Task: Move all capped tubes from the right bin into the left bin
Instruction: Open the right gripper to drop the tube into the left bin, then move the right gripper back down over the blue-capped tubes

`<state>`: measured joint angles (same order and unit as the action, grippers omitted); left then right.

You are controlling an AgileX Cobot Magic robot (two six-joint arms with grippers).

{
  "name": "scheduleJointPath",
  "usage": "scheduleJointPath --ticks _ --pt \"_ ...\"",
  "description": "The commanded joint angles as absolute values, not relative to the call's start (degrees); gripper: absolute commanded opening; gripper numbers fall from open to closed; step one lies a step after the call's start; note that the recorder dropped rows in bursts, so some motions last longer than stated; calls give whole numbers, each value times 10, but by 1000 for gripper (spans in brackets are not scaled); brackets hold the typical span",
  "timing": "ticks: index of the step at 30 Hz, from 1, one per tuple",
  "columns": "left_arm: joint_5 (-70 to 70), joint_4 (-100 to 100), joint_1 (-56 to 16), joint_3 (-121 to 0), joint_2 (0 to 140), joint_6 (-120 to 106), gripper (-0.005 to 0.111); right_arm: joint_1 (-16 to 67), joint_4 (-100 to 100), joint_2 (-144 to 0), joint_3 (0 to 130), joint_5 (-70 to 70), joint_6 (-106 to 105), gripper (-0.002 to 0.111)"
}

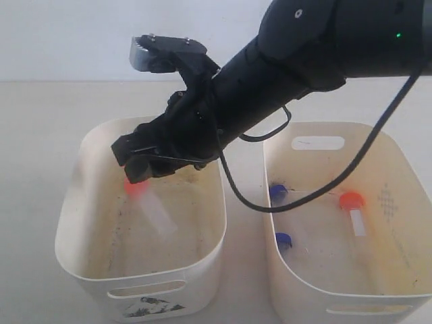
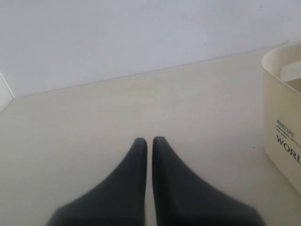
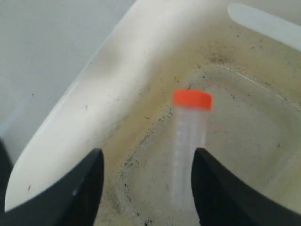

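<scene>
My right gripper [image 1: 135, 165] reaches across the middle and hangs open over the left bin [image 1: 74, 202], whose front carries a dark label. Below its fingers an orange-capped tube [image 1: 150, 206] shows blurred and slanted inside that bin. In the right wrist view the same tube [image 3: 190, 136] is past the open gripper [image 3: 146, 153], and neither finger touches it. The right bin [image 1: 304, 287] holds two blue-capped tubes [image 1: 277, 192] [image 1: 284, 239] and one orange-capped tube [image 1: 354, 210]. My left gripper [image 2: 149, 140] is shut and empty over bare table, out of the exterior view.
The right arm's black cable [image 1: 304, 196] droops across the left rim of the right bin. The left bin's labelled wall [image 2: 282, 117] stands off to one side of the left gripper. A pale wall rises behind the table.
</scene>
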<state>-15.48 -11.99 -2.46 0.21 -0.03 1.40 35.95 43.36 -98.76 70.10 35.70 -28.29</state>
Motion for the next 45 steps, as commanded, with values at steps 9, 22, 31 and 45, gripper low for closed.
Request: scheduleJointPath --ticks 9,22,31,45 --pt "-150 -118 -25 0 0 22 4 359 348 -861 704 364 -263 0" --pt "-150 -118 -25 0 0 22 4 359 271 -701 704 345 -240 0" --pt "-150 -118 -25 0 0 22 4 359 -249 -715 704 700 453 0" --pt "-150 -118 -25 0 0 22 4 359 -221 -833 679 700 414 0"
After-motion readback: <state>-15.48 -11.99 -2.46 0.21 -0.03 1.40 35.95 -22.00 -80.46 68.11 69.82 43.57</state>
